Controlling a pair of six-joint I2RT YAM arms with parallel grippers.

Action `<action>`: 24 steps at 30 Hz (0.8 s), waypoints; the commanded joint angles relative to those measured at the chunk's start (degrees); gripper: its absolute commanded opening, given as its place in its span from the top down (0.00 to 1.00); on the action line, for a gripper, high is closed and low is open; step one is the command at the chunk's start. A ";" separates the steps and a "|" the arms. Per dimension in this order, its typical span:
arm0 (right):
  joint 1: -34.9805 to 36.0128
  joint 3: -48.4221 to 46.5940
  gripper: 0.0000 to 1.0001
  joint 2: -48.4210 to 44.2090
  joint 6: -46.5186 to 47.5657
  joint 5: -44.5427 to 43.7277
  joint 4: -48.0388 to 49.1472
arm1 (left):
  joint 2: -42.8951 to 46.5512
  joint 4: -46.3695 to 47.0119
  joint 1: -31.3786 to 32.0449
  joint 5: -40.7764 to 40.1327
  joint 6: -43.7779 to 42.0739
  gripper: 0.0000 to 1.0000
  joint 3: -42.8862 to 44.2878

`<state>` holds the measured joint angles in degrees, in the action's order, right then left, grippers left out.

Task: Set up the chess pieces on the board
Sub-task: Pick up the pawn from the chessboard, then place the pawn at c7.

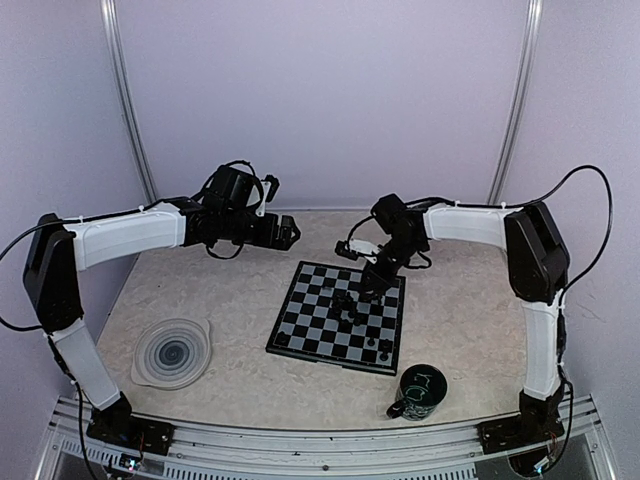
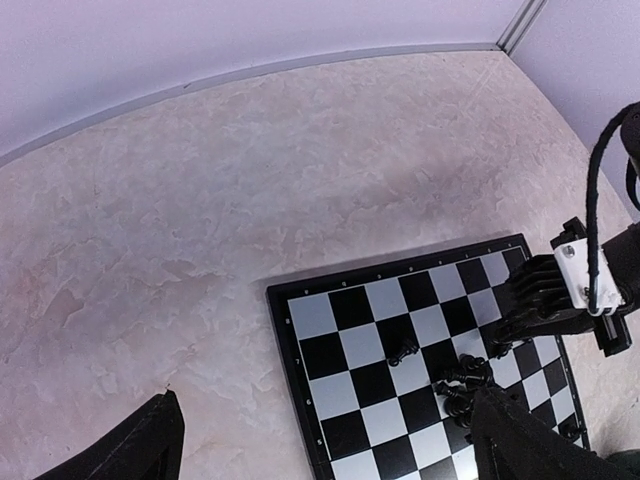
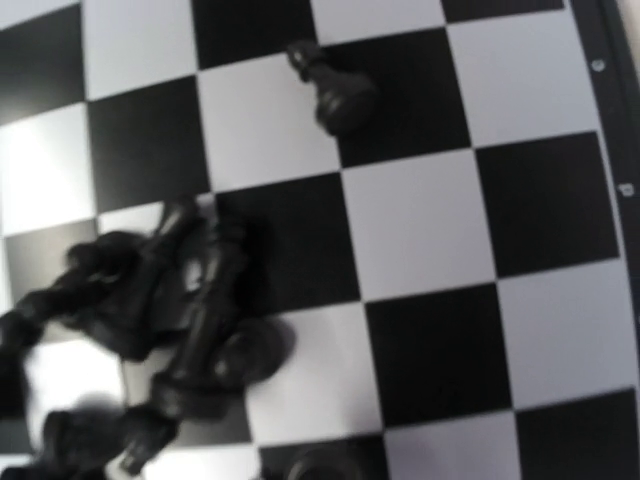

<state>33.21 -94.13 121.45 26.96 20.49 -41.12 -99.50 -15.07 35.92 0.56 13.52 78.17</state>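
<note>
**Top view.** My right claw [image 1: 372,285] is low over the far half of the board [image 1: 310,300], directly at a pile [image 1: 350,305] of black chess pieces [image 1: 384,347]. I cannot tell from here whether its jaws are spread or pressed together. My left claw [image 1: 285,232] hangs just beyond the board's far left corner, clear of everything. A few pieces sit apart near the near edge. A dark mug [image 1: 415,393] stands off the near right corner, and a grey plate [image 1: 172,352] lies well to the left on the table [image 1: 200,290].

**Left wrist view.** The 2 fingers [image 2: 135,445] of my left claw are spread wide with nothing between them. Below them lies the board's corner [image 2: 330,320]. 1 piece [image 2: 403,352] lies alone, with the pile [image 2: 462,385] just beside it and the right claw [image 2: 530,300] close beside the pile.

**Right wrist view.** My own fingers do not show, so the right claw's state remains undetermined. The pile [image 3: 180,300] is a tangle of toppled pieces, overlapping and touching. 1 pawn-like piece [image 3: 330,92] lies on its side, apart, across 2 squares.

**Step in hand.** In my judgement the task is at an early stage: few pieces are visibly ranked on a back row. The right claw is positioned to take 1 piece from the pile.

**Next move.** Select a piece at the pile's edge, close on that piece alone, lift it, then stand it upright on 1 square.
</note>
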 commanded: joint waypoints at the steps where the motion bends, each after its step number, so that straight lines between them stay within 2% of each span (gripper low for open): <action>1: 0.64 2.28 0.95 -5.60 1.21 0.10 0.78 | -0.93 0.07 -0.17 0.82 0.19 0.01 1.72; 8: 4.28 10.26 0.95 -12.46 6.36 3.93 -0.71 | -0.89 -0.05 -0.21 0.60 0.19 0.01 1.90; 14: 8.48 16.13 0.95 -14.35 9.33 3.77 -0.85 | -0.63 0.70 -0.33 1.51 0.56 0.01 1.57; 24: 11.84 16.16 0.93 -12.37 10.60 0.97 -1.83 | -1.09 0.00 -0.41 1.27 0.63 0.01 2.15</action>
<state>44.42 -77.62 108.25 36.07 22.70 -41.78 -99.92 -15.09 35.92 1.26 13.72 78.30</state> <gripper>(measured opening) 0.070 0.988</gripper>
